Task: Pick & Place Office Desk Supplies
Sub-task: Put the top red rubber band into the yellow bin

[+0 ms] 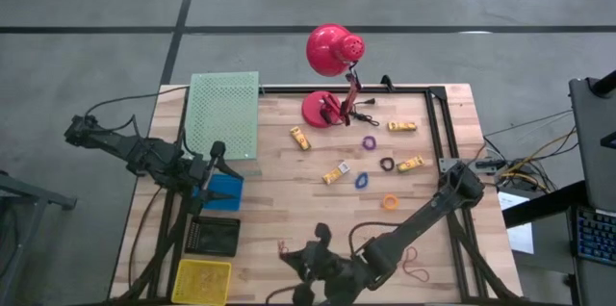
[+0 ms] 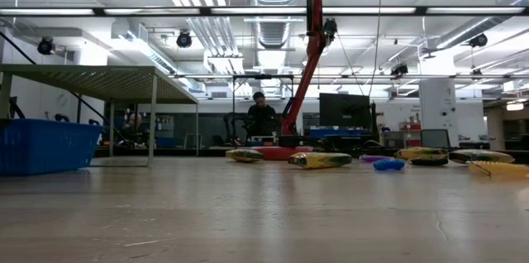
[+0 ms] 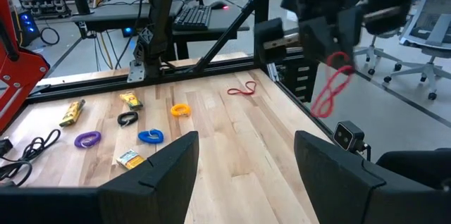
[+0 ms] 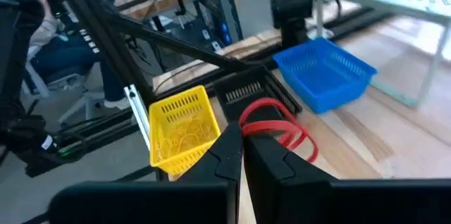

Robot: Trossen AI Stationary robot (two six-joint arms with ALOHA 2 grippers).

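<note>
My right jaws (image 4: pixel 242 155) are clenched on a red rubber band (image 4: pixel 276 127), which loops out limp just past my fingertips; in the left wrist view it dangles at the upper right of the frame. In the high view this arm sits at the lower middle of the frame, over the near edge of the worktop (image 1: pixel 279 200). My left jaws (image 3: pixel 245 157) stand released, holding nothing, at the left of the high view beside the blue basket (image 1: pixel 222 191).

The band is thin, soft and near weightless, so I judge it will flop, stretch and perhaps cling to a pad on release; a pinch across one strand is enough. A second red band (image 1: pixel 417 266) lies flat at the lower right of the high view. The yellow pieces (image 1: pixel 300 138) and small rings (image 1: pixel 390 201) lie scattered right of centre, near the red lamp (image 1: pixel 333 51). The yellow basket (image 4: pixel 182 127), the black tray (image 1: pixel 214 236) and the blue basket sit at the lower left.
</note>
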